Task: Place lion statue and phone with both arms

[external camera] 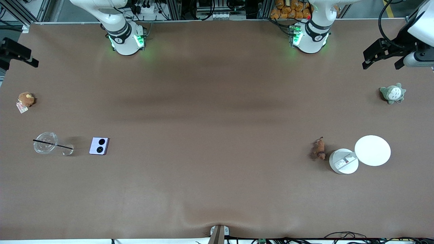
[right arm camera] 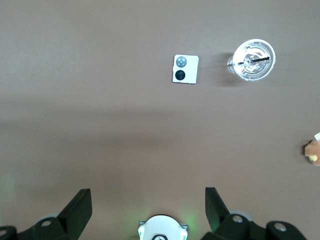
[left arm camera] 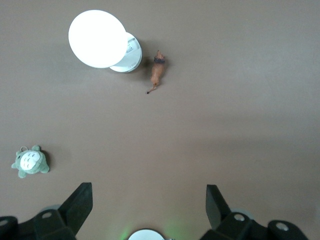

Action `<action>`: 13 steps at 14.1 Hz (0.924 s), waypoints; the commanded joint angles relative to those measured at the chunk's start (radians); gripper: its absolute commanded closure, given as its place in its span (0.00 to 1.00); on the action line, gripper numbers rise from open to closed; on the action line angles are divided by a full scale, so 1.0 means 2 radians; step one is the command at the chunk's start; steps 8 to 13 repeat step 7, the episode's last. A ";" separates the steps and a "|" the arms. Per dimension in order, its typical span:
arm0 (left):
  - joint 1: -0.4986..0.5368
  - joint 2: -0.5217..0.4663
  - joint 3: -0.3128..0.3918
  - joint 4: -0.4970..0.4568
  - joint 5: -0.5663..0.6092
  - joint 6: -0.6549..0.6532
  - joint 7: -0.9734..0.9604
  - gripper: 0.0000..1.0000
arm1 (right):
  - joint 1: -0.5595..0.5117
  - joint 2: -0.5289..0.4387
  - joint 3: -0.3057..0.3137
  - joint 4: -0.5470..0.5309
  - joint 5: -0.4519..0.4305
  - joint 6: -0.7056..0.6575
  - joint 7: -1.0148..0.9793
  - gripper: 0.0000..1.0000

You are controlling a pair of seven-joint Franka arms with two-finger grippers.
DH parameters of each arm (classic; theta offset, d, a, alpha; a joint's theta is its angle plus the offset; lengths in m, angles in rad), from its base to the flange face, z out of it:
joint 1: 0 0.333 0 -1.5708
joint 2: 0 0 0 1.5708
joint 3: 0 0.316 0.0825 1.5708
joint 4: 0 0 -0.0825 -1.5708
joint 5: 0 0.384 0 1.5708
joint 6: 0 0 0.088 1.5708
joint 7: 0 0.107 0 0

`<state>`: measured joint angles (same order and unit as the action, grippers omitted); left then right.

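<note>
The lion statue (external camera: pixel 319 149), a tiny reddish-brown figurine with a thin tail, lies on the table toward the left arm's end, beside two white discs. In the left wrist view the lion statue (left arm camera: pixel 158 71) is well away from my left gripper (left arm camera: pixel 148 189), which hangs high over its own base, open and empty. The phone (external camera: pixel 99 145), a pale lavender square with two black circles, lies toward the right arm's end beside a clear cup. In the right wrist view the phone (right arm camera: pixel 185 69) lies far from my right gripper (right arm camera: pixel 147 192), open and empty above its base.
A large white disc (external camera: pixel 372 150) overlaps a smaller one (external camera: pixel 343 161). A grey-green plush (external camera: pixel 392 93) sits at the left arm's end, a brown plush with a tag (external camera: pixel 25 99) at the right arm's end. The clear cup (external camera: pixel 45 142) carries a black straw. My black grippers overhang both ends.
</note>
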<state>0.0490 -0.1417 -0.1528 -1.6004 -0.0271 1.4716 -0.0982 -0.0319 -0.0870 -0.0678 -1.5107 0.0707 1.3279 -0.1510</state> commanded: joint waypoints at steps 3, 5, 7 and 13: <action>0.001 0.018 -0.002 0.032 -0.001 -0.026 0.005 0.00 | 0.006 -0.006 0.019 0.002 -0.045 0.012 -0.073 0.00; 0.001 0.020 -0.002 0.033 -0.001 -0.026 0.005 0.00 | 0.004 0.002 0.018 0.008 -0.042 0.014 -0.068 0.00; 0.001 0.020 -0.002 0.033 -0.001 -0.026 0.005 0.00 | 0.005 0.019 0.016 0.032 -0.038 0.010 -0.058 0.00; 0.001 0.020 -0.002 0.033 -0.001 -0.026 0.005 0.00 | 0.005 0.019 0.016 0.032 -0.038 0.010 -0.058 0.00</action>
